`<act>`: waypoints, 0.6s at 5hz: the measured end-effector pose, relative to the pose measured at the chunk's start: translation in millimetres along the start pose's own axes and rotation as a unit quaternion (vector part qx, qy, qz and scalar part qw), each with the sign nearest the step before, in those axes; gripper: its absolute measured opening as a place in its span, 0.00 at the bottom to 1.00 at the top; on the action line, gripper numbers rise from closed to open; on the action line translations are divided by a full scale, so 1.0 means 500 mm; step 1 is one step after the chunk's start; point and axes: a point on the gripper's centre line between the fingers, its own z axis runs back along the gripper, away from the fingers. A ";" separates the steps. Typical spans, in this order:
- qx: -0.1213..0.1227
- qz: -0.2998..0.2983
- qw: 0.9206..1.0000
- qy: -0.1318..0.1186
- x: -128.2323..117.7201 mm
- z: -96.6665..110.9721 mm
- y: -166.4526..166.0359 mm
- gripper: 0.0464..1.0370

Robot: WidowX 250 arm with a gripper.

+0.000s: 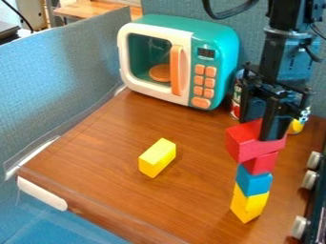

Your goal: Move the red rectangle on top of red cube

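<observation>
Red rectangular block, clenched in the fingers of the gripper, overhangs the red cube, and we judge off-centre release could topple the stack.

One fixed camera looks down at a slant.

A wood-brown tabletop spans the center of the frame, its near edge running from the left toward the bottom. A teal-and-white toy microwave stands at its far end, upper center. A yellow block lies just below mid-frame, apart from the yellow base of a stack at lower right. Partly hidden at upper right, what appears to be a can stands beside the microwave.
</observation>
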 end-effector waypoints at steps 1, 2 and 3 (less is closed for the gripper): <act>0.000 0.002 1.000 0.000 -0.001 0.000 0.000 0.50; 0.000 0.002 1.000 -0.001 0.000 -0.001 0.000 0.50; 0.001 0.001 1.000 -0.001 0.001 -0.001 0.001 0.57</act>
